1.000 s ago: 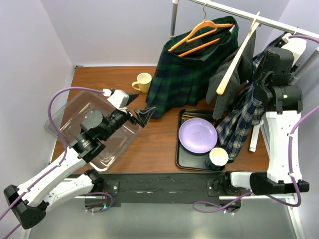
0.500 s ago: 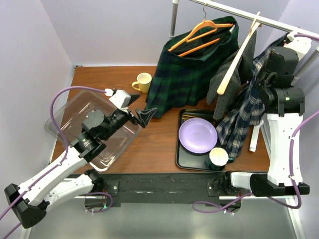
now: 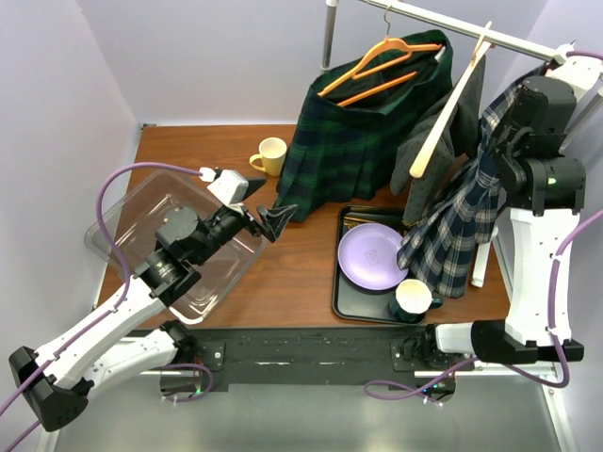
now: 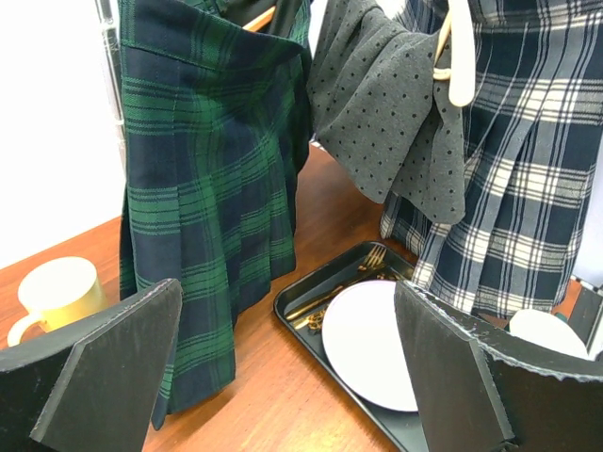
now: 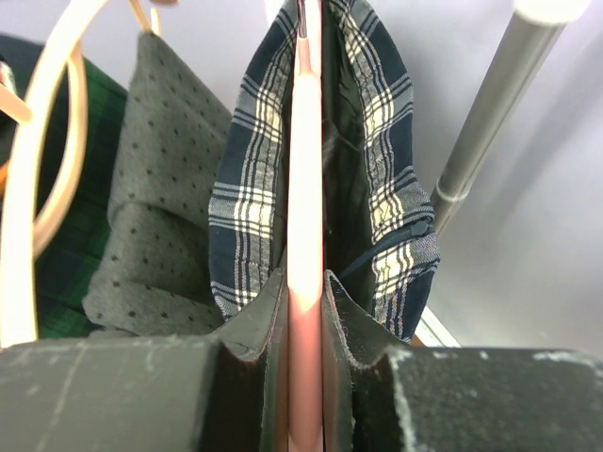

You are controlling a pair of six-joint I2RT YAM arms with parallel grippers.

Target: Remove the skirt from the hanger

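Observation:
A navy-and-white plaid skirt (image 3: 452,235) hangs at the right end of the rail, on a pink hanger (image 5: 304,169) whose bar runs through the waistband (image 5: 240,217). My right gripper (image 5: 304,282) is shut on that pink bar, high up beside the rail; in the top view its fingers are hidden behind the wrist. The skirt's hem drapes over the tray's right edge, next to the cup. My left gripper (image 3: 268,212) hovers open and empty over the table's middle, well left of the skirt (image 4: 537,188).
On the rail (image 3: 452,26) also hang a green plaid skirt (image 3: 358,141) on an orange hanger (image 3: 377,61) and a grey dotted skirt (image 3: 429,165) on a wooden hanger (image 3: 452,104). A black tray (image 3: 341,282) holds a purple plate (image 3: 374,256). Cup (image 3: 412,299), yellow mug (image 3: 270,155), clear bin (image 3: 141,217).
My right gripper has shut on the pink hanger and risen toward the rail, swinging the plaid skirt's hem out to the left. The left arm has stayed still.

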